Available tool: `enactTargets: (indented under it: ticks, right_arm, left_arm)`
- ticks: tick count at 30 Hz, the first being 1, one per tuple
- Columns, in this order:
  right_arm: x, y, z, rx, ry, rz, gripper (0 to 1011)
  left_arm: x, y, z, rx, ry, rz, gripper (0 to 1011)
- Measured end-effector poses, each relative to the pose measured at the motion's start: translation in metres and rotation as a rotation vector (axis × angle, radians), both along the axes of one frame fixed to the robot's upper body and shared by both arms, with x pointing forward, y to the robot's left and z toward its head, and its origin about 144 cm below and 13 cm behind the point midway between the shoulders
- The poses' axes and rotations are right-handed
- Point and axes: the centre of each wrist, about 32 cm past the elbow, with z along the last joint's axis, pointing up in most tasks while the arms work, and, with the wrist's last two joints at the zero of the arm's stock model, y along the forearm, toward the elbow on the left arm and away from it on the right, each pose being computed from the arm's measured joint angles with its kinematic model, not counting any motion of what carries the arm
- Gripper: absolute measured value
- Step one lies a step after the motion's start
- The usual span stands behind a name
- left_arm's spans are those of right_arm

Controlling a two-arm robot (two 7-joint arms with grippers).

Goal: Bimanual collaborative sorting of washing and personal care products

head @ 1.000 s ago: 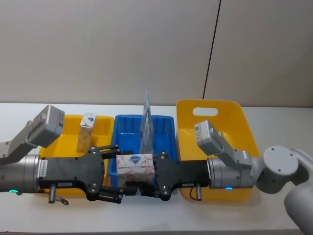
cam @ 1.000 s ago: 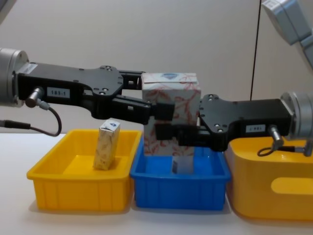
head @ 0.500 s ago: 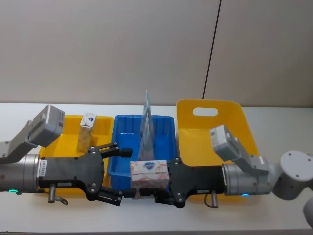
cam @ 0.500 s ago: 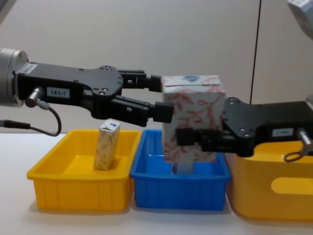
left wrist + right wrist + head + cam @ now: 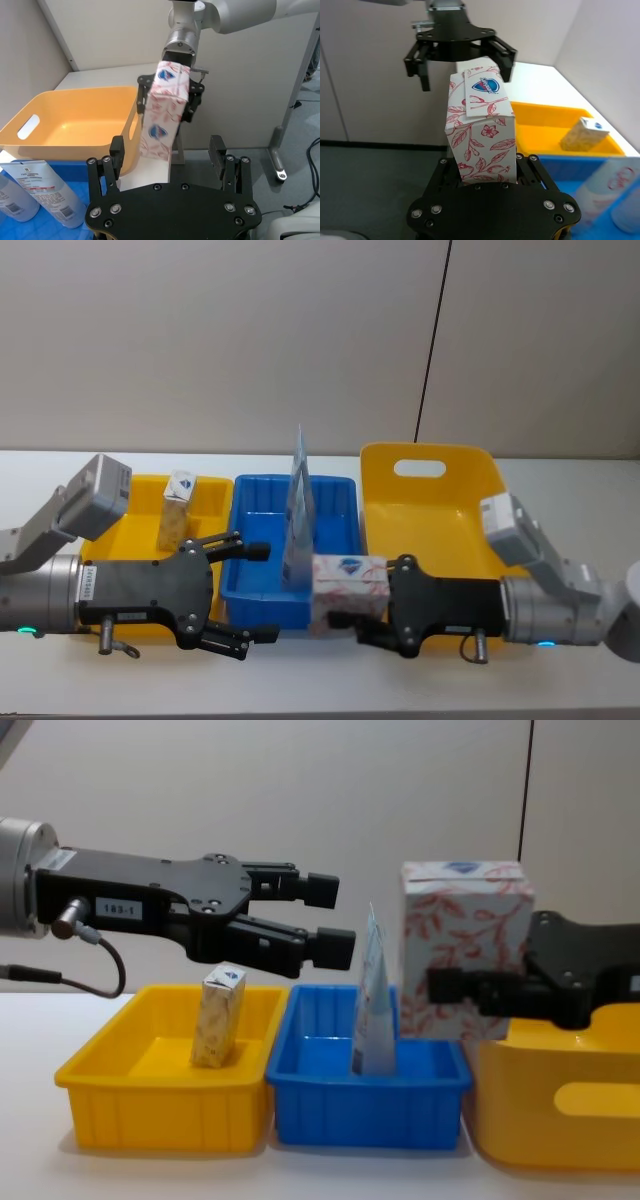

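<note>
White with a red floral print, the box (image 5: 348, 590) is hanging upright in the air, over the seam where the blue tray (image 5: 370, 1115) is meeting the big yellow bin (image 5: 560, 1110). I'm seeing the right gripper (image 5: 372, 604) clamping it low on its sides, reaching in from the bin's side. The left gripper (image 5: 258, 592) is hovering just beside the box, over the front of the blue tray, with its jaws spread wide and nothing between them. A pale blue tube (image 5: 373, 1000) is standing on end in the blue tray, between the two grippers in the chest view. Farther left, a beige carton (image 5: 220, 1018) is standing in the yellow tray (image 5: 160, 1105).
</note>
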Motion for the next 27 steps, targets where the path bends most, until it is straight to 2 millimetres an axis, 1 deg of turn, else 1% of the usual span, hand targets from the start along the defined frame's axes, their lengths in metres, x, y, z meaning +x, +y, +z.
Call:
enactTargets:
  ticks: [7, 12, 27]
  right_arm:
    - [-0.006, -0.011, 0.001, 0.014, 0.006, -0.071, 362]
    - [-0.012, -0.020, 0.001, 0.031, 0.018, -0.158, 363]
    - [-0.019, -0.037, 0.000, 0.078, 0.048, -0.382, 362]
  left_arm:
    - [0.000, 0.000, 0.000, 0.000, 0.000, 0.000, 1001]
    - [0.000, 0.000, 0.000, 0.000, 0.000, 0.001, 1001]
    - [0.000, 0.000, 0.000, 0.000, 0.000, 0.000, 1001]
